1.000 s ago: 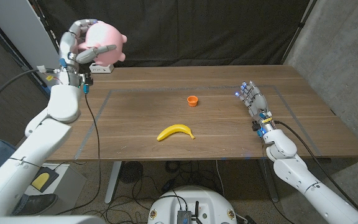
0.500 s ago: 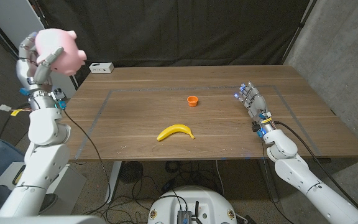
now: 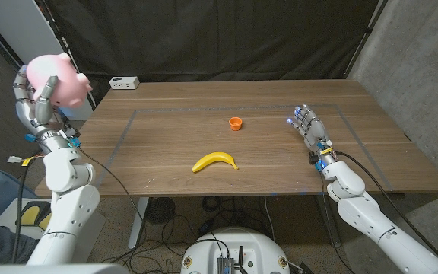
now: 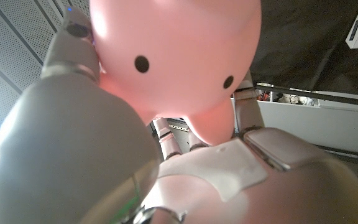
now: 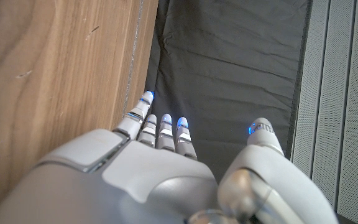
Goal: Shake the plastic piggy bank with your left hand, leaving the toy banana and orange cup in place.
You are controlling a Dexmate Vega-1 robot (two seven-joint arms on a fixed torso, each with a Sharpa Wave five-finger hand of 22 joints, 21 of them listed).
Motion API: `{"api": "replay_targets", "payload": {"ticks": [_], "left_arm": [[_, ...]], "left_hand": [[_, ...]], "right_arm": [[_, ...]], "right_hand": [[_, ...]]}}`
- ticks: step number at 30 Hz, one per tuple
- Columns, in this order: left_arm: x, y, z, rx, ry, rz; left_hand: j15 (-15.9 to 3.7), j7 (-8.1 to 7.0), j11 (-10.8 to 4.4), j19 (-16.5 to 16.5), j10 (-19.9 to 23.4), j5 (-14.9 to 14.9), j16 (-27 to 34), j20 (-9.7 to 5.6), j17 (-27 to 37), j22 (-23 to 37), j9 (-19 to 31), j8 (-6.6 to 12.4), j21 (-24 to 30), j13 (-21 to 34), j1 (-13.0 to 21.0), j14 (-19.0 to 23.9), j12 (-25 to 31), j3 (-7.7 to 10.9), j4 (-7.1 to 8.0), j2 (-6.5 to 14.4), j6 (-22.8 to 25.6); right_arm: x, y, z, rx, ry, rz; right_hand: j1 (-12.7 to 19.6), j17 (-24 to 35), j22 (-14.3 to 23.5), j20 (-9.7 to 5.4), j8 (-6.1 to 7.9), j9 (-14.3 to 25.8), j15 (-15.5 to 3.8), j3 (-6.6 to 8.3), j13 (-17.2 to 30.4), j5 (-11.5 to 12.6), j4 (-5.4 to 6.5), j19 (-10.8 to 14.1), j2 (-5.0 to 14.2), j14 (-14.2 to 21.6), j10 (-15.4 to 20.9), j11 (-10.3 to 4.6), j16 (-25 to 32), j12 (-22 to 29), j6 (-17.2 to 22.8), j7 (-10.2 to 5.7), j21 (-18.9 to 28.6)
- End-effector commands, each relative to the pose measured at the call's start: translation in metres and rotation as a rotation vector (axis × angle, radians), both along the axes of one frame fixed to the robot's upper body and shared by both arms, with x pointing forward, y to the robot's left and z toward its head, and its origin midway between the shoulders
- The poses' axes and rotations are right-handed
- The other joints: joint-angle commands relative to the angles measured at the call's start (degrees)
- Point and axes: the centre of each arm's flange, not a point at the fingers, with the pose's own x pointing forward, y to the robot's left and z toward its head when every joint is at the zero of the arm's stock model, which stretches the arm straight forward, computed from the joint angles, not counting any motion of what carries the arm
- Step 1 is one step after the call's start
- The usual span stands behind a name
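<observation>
Head view, upper left: the left hand (image 3: 36,95) grips the piggy bank (image 3: 56,79) high off the table (image 3: 280,164), giving room to shake. Toy banana (image 3: 214,161) and orange cup (image 3: 236,122) sit mid-frame, well apart from it. The right hand (image 3: 309,126) waits spread, holding nothing.

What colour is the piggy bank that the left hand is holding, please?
Pink, with small black dots: the piggy bank shows best in the left wrist view, gripped by the left hand.

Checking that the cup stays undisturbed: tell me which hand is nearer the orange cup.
Right. The right hand waits over the table on the orange cup's right side. The left hand holds the piggy bank up beyond the table's left edge, much farther away.
</observation>
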Motion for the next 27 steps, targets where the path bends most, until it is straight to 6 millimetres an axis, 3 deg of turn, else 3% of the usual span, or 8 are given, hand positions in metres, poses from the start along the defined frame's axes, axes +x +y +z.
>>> {"api": "replay_targets", "payload": {"ticks": [1,5,9,15,21,27], "left_arm": [[0.019,-0.059,0.046,0.208,0.065,0.03],[0.019,-0.096,0.076,0.355,0.065,0.085],[0.012,-0.136,0.103,0.525,0.063,0.256],[0.016,-0.2,0.134,0.806,0.032,0.393],[0.019,-0.263,0.15,1.124,0.007,0.681],[0.037,-0.313,0.146,1.496,0.059,0.966]], "left_hand": [[-21.65,19.12,-1.81,9.86,22.59,0.33,0.17,-10.22,0.32,0.18,11.23,0.34,0.5,19.66,23.1,20.46,8.1,6.11,2.26,23.51,19.63],[-21.79,19.38,-1.76,9.97,22.69,0.34,0.13,-10.22,0.34,0.18,11.27,0.37,0.64,19.8,23.09,20.55,8.05,6.15,2.19,23.44,19.67],[-21.82,19.17,-1.73,9.94,22.82,0.36,0.11,-10.21,0.35,0.18,11.21,0.38,0.71,19.77,23.09,20.67,7.91,6.21,2.14,23.4,19.79],[-21.82,18.97,-1.83,9.69,22.78,0.36,-0.04,-10.23,0.42,0.2,11.21,0.4,0.82,20.16,22.89,20.61,7.78,6.26,2.2,23.38,19.84],[-21.84,19.21,-1.88,9.39,22.92,0.34,-0.06,-10.08,0.52,0.23,11.01,0.32,0.91,20.37,22.8,20.75,7.61,6.32,2.18,23.36,19.97],[-21.71,19.21,-2.07,8.97,22.87,0.27,-0.3,-9.98,0.53,0.26,10.95,0.28,0.95,20.29,22.69,20.49,7.21,6.36,2.19,23.32,19.94]], "right_arm": [[-0.009,-0.006,-0.008,0.026,0.0,-0.024],[-0.011,-0.007,-0.01,0.031,-0.006,-0.026],[-0.012,-0.007,-0.012,0.044,-0.008,-0.029],[-0.014,-0.009,-0.013,0.051,-0.019,-0.031],[-0.019,-0.011,-0.007,0.045,-0.045,-0.033],[-0.022,-0.015,0.0,0.045,-0.072,-0.038]], "right_hand": [[0.43,-0.02,0.12,-0.16,-0.03,0.09,0.2,-0.08,0.18,0.23,-0.08,0.11,-0.11,-0.02,0.24,0.12,0.05,-0.08,-0.09,0.22,-0.05],[0.44,-0.02,0.12,-0.17,-0.03,0.09,0.23,-0.08,0.17,0.23,-0.07,0.12,-0.1,-0.01,0.31,0.13,0.05,-0.06,-0.08,0.21,-0.06],[0.46,-0.02,0.12,-0.2,-0.05,0.09,0.23,-0.08,0.17,0.23,-0.06,0.14,-0.07,-0.02,0.3,0.14,0.04,-0.07,-0.1,0.19,-0.06],[0.46,-0.02,0.12,-0.19,-0.04,0.09,0.22,-0.09,0.17,0.23,-0.05,0.13,-0.05,-0.03,0.3,0.13,0.02,-0.09,-0.08,0.21,-0.08],[0.48,-0.03,0.12,-0.19,-0.04,0.09,0.17,-0.11,0.16,0.22,-0.05,0.17,-0.07,0.02,0.32,0.13,0.02,-0.09,-0.05,0.2,-0.08],[0.5,-0.04,0.12,-0.25,-0.04,0.09,0.09,-0.13,0.16,0.23,-0.05,0.17,-0.08,-0.05,0.23,0.13,-0.02,-0.14,-0.03,0.23,-0.09]]}}
